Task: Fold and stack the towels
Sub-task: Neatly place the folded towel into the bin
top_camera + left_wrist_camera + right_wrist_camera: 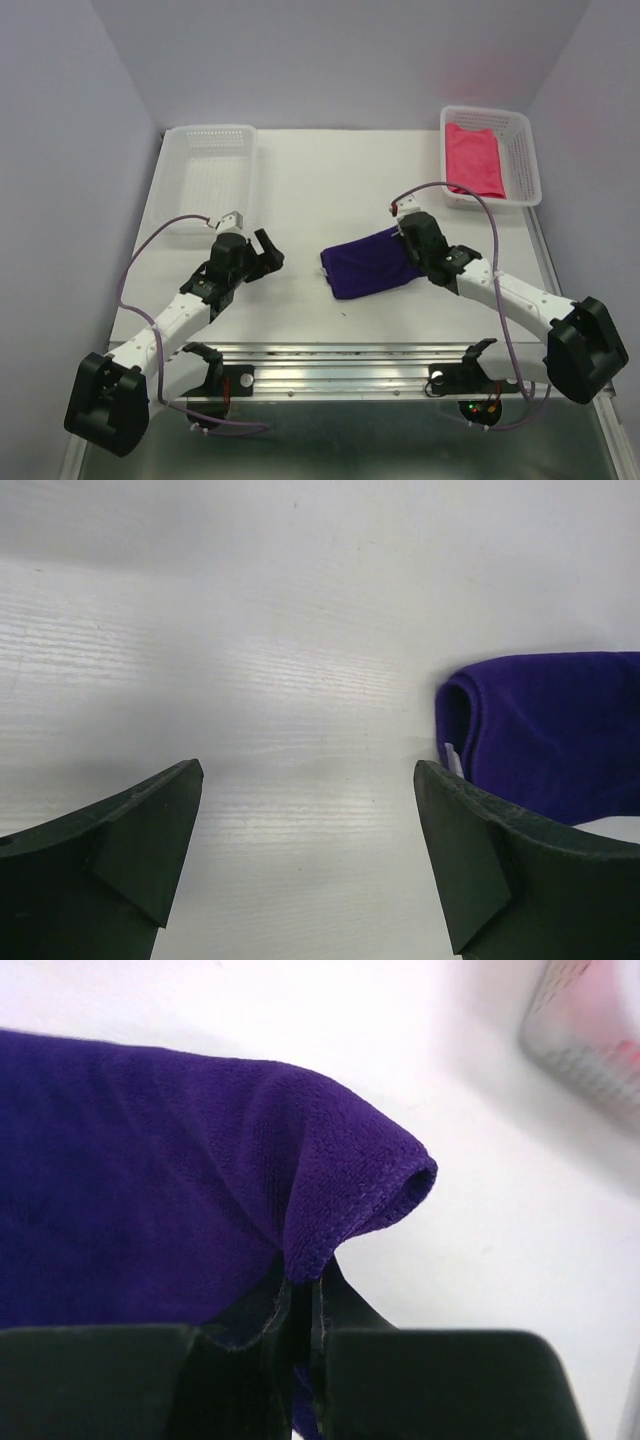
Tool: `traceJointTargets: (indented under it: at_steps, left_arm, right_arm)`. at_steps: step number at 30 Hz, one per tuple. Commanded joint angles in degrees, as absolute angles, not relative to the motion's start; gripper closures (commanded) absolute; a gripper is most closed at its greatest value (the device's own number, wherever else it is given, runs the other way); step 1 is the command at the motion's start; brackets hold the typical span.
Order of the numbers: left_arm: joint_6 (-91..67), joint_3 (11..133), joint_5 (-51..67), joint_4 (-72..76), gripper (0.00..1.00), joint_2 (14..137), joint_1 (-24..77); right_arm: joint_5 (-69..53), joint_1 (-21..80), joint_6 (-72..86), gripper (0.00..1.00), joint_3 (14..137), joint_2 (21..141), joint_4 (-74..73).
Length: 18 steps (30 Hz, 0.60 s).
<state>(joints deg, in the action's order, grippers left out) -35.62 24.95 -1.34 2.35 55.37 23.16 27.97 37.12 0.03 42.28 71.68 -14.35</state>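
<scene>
Clearly the right gripper (308, 1295) pinches the right end of the dark purple soft cloth towel (368, 268), lying on the white table (300, 190), long axis left-right; the left gripper (308, 780), fingers spread and empty, hovers near its left end.

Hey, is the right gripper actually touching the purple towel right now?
Touching. The right wrist view shows the right gripper closed on the purple towel, with a fold of its hemmed edge pinched between the jaws.
</scene>
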Motion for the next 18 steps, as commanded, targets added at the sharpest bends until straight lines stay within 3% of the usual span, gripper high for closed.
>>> traceJointTargets:
  at_steps: [1, 5, 8, 18]
  left_arm:
    - [-34.3, 25.3, -4.0, 3.7, 0.01, 54.1, 23.3]
    - [-34.0, 25.5, -5.1, 3.9, 0.01, 54.1, 23.4]
    - [-33.8, 25.7, -6.5, 3.9, 0.01, 53.8, 23.4]
    - [-33.5, 28.3, -12.2, 2.6, 0.01, 54.9, 23.3]
  right_arm:
    - [16.1, 30.9, -30.0, 0.95, 42.9, 65.3, -11.3]
    - [0.5, 24.4, -44.2, 0.92, 42.3, 59.2, -12.7]
    - [-1.7, 21.0, -50.8, 0.94, 45.1, 59.1, -16.7]
    - [-8.4, 1.8, -68.0, 0.96, 62.0, 73.9, -30.2]
